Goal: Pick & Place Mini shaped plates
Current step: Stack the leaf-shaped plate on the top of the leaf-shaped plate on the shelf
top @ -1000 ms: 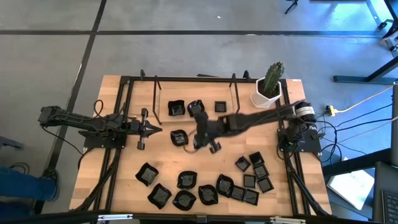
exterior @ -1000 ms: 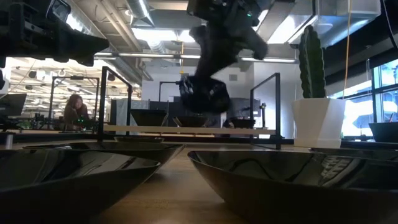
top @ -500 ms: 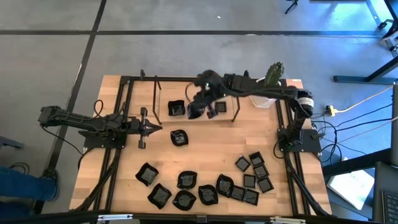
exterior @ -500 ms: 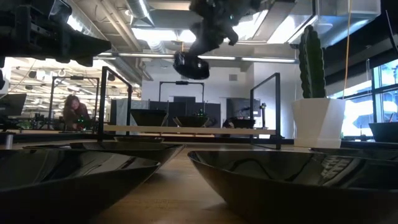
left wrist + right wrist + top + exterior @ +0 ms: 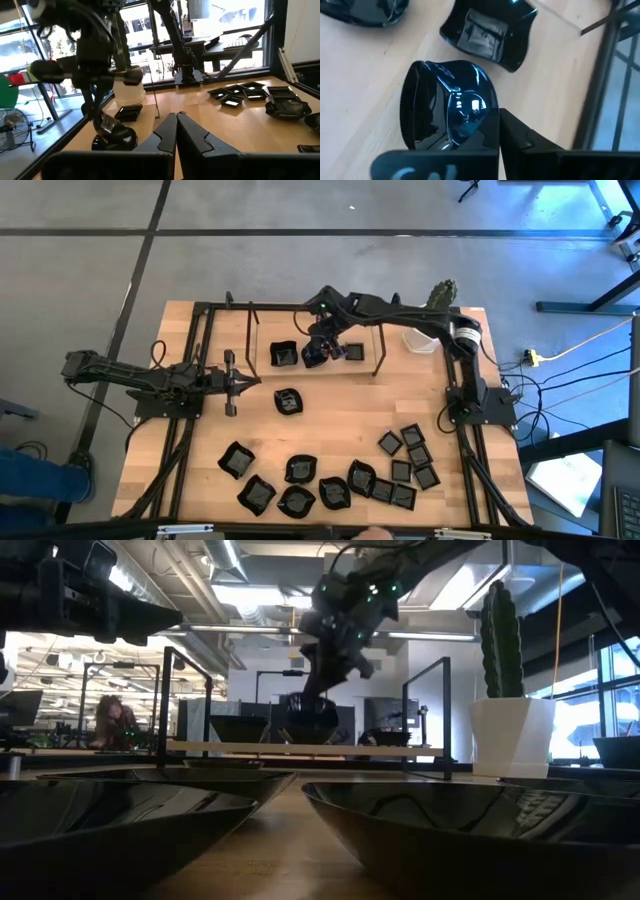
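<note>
Black glossy mini plate [image 5: 447, 112] pinched in the right tool [image 5: 318, 352] — left tool [image 5: 250, 384] pressed together

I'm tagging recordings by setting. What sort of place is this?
Likely an open-plan lab or office: exposed ceiling ducts, a person at a desk, and a framed wooden table bearing mini shaped plates.

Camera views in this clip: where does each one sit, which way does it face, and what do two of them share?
High: overhead, straight down; both arms, wooden table.
Low: table height, level; front plates, right arm.
Left wrist: forward across the table; shut left end effector.
Right wrist: down; right end effector shut on rounded plate.
Shared: white cactus pot in high and low.
</note>
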